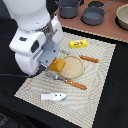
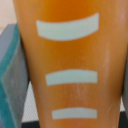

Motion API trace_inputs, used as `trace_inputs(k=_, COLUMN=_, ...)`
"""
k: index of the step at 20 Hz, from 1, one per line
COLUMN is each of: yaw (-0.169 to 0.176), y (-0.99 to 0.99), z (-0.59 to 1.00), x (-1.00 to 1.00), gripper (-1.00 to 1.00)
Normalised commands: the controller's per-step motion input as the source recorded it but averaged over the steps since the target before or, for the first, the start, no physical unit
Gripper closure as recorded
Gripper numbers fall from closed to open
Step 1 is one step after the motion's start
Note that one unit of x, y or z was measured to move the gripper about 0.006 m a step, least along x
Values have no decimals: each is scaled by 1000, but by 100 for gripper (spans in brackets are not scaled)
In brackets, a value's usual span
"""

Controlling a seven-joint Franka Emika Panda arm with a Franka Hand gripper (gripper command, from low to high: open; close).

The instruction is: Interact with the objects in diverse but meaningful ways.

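— Dark bench carries a pale woven mat; what's on it?

— A tan round plate at the middle, wooden-handled cutlery beside it, a yellow rectangular box with a red mark farther off, and a white-and-blue toy fish at the near edge.

— And the claw?

— It's closed around the orange-brown scored bread loaf, held over the plate's left rim in the exterior view. The wrist view is filled with the loaf, a grey finger pressed against its side.

— Beyond the mat?

— Grey pots at the far end.
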Motion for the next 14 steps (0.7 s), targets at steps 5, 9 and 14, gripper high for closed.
trace_inputs(k=5, yaw=-37, y=250, z=218, x=1000, gripper=100)
trace_inputs(k=9, yaw=-27, y=304, z=249, x=1000, gripper=100)
trace_inputs(k=14, yaw=-34, y=302, z=163, x=942, gripper=100)
